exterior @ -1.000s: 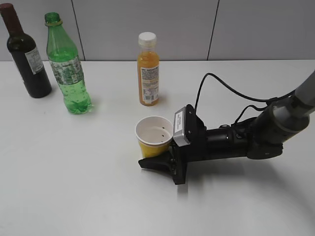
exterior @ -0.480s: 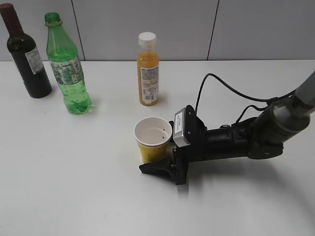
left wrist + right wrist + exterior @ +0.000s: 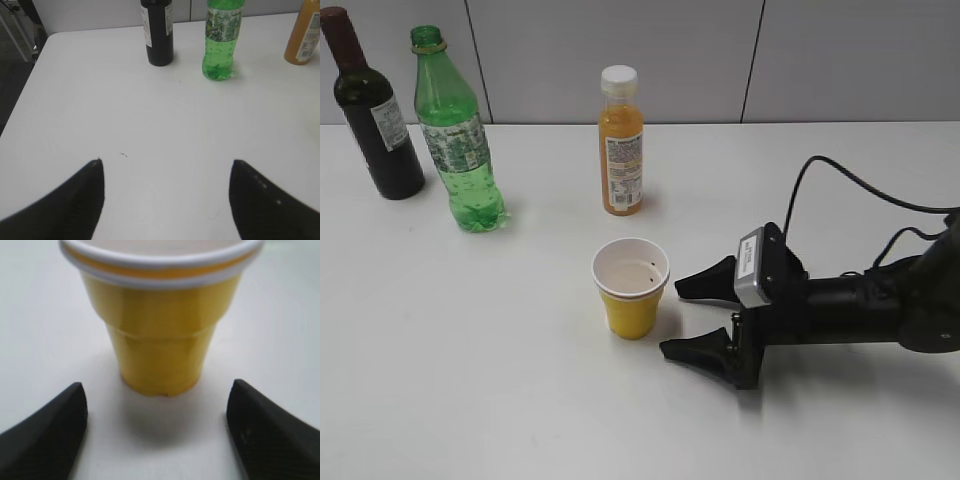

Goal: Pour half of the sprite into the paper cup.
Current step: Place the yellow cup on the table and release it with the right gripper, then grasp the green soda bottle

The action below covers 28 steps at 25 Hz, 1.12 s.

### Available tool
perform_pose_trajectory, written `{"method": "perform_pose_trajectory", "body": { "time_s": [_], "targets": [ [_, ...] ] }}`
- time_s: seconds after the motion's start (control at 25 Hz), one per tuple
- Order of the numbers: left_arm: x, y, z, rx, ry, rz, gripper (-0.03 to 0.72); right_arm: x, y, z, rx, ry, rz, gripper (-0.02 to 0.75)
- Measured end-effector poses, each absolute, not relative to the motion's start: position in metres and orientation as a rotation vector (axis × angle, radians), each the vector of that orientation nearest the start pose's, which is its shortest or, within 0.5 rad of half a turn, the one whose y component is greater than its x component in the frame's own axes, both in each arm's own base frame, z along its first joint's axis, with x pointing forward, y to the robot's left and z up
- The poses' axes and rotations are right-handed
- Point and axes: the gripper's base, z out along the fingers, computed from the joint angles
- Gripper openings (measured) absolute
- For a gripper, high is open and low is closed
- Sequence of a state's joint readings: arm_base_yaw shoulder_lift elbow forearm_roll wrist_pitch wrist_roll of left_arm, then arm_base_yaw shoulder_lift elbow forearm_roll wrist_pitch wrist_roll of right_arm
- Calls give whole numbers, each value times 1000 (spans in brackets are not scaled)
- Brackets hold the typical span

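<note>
The paper cup (image 3: 631, 286) stands upright on the white worktop (image 3: 470, 350), free of any contact; take it as the landmark. The right end effector (image 3: 690, 317) lies low just to the right of the cup, jaws spread wide and empty, both fingertips clear of the cup wall in the right wrist view (image 3: 160, 330). The sprite (image 3: 457, 132) stands upright well to the rear left of the cup, capped at the neck, liquid only in its lower part; a dark wine bottle (image 3: 372, 105) stands just left of it; an orange juice bottle (image 3: 621, 140) stands directly behind the cup. The left end effector (image 3: 167, 192) is also wide open and empty, facing the sprite from well apart.

Step in hand, as judged: fetch the sprite. Procedure: approach the label band squarely; centre the bottle between the fingers; avoid the wine bottle beside it; close firmly above the bumpy base; lift vertically; carry over the cup rim; tilt slowly; stop at half.
</note>
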State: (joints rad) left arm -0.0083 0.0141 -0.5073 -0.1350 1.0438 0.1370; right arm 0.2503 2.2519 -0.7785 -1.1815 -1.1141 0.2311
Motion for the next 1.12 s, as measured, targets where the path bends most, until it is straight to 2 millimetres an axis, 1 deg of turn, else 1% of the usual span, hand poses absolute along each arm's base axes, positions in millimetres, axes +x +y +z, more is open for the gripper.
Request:
{"method": "perform_pose_trajectory", "body": {
  "time_s": [0.12, 0.24, 0.36, 0.52, 0.72, 0.84, 0.96, 1.04, 1.12],
  "targets": [
    [-3, -11, 281, 151, 2022, -80, 589, 279, 133, 50, -1193, 1683, 858, 657],
    [-3, -11, 281, 151, 2022, -80, 589, 278, 117, 63, -1119, 1696, 780, 651],
    [-3, -11, 281, 151, 2022, -80, 589, 282, 101, 77, -1000, 1718, 697, 633],
    [-3, -11, 281, 151, 2022, -80, 589, 291, 83, 101, -807, 1717, 565, 605],
    [-3, -11, 281, 151, 2022, -80, 589, 306, 62, 130, -573, 1711, 368, 599],
    [-3, -11, 281, 151, 2022, -80, 589, 310, 49, 139, -427, 1767, 255, 594],
    [-3, -11, 281, 151, 2022, -80, 589, 314, 35, 145, -266, 1864, 166, 594],
    [-3, -11, 281, 151, 2022, -80, 589, 317, 28, 148, -170, 1969, 118, 594],
    [-3, -11, 281, 151, 2022, -80, 589, 323, 24, 155, -113, 2063, 88, 594]
  ]
}}
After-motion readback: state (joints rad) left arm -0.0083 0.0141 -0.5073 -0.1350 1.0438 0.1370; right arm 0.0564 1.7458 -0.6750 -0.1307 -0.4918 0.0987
